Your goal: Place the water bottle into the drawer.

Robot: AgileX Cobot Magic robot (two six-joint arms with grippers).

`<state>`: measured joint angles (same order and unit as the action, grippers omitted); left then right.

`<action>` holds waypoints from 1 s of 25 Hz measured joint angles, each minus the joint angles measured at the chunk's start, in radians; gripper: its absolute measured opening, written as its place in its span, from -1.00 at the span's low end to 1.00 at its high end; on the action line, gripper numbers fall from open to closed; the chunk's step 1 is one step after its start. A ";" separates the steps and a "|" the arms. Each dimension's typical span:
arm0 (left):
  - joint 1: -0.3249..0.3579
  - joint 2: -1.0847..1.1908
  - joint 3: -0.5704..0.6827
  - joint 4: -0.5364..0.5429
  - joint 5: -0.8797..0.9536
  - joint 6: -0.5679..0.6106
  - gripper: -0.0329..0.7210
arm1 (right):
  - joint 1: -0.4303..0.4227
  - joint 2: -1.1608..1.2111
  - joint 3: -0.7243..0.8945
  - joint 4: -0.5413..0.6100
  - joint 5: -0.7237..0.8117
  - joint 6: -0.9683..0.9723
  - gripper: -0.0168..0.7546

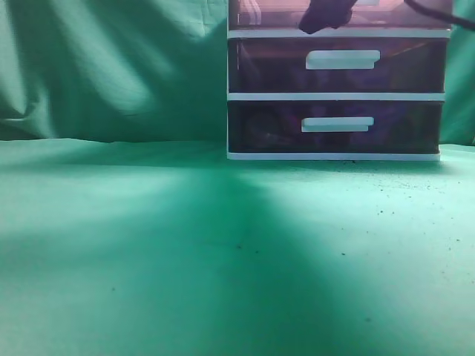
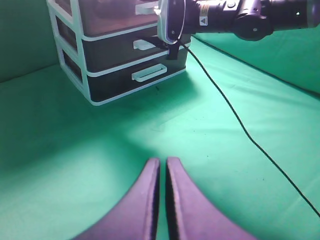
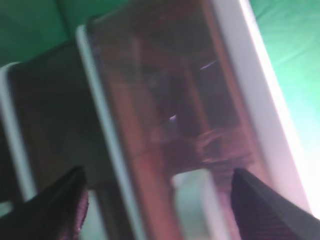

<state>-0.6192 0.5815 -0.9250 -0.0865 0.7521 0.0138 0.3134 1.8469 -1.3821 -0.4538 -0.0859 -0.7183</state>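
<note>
The drawer [image 1: 267, 15] is the top one of a white-framed unit, reddish translucent, seen shut, and it also shows in the left wrist view [image 2: 110, 17]. My right gripper [image 1: 325, 18] is at its front. In the right wrist view the drawer front [image 3: 165, 100] fills the frame, blurred. The right gripper [image 3: 159, 172] is open, with the white bar handle [image 3: 195, 200] between its fingers. My left gripper [image 2: 162, 165] is shut and empty, low over the green cloth, well in front of the unit. The water bottle is out of view.
Two darker purple drawers [image 1: 338, 63] [image 1: 334, 126] sit below the top one. The right arm [image 2: 235, 15] reaches in from the right. Its black cable [image 2: 240, 125] trails across the green cloth [image 1: 223, 252]. A green curtain hangs behind.
</note>
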 joint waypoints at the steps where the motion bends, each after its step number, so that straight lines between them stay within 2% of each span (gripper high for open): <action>1: 0.000 0.000 0.000 0.004 0.002 0.002 -0.91 | 0.007 -0.007 0.000 0.001 0.035 0.003 0.51; 5: 0.000 0.000 0.000 0.017 0.002 0.002 -0.91 | 0.021 -0.046 0.000 0.020 0.137 0.019 0.51; 13: 0.000 0.000 0.000 0.017 0.002 0.002 -0.91 | 0.052 -0.192 0.000 0.026 0.238 0.085 0.51; 17: 0.000 -0.006 0.000 0.010 0.002 0.011 -0.91 | 0.106 -0.315 0.000 0.034 0.419 0.220 -0.04; 19: 0.000 -0.031 0.000 -0.021 0.006 0.052 -0.91 | 0.146 -0.388 0.000 0.047 0.532 0.313 -0.49; 20: 0.000 -0.046 0.000 -0.035 0.010 0.075 -0.91 | 0.168 -0.419 0.000 0.051 0.593 0.365 -0.66; 23: 0.000 -0.108 0.000 -0.044 0.044 0.118 -0.91 | 0.220 -0.522 0.000 0.097 0.721 0.521 -0.96; 25: 0.000 -0.152 0.011 -0.044 0.054 0.125 -0.91 | 0.237 -0.593 0.000 0.172 0.782 0.608 -0.96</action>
<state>-0.6192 0.4295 -0.9141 -0.1305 0.8062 0.1389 0.5507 1.2535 -1.3821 -0.2814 0.6964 -0.1105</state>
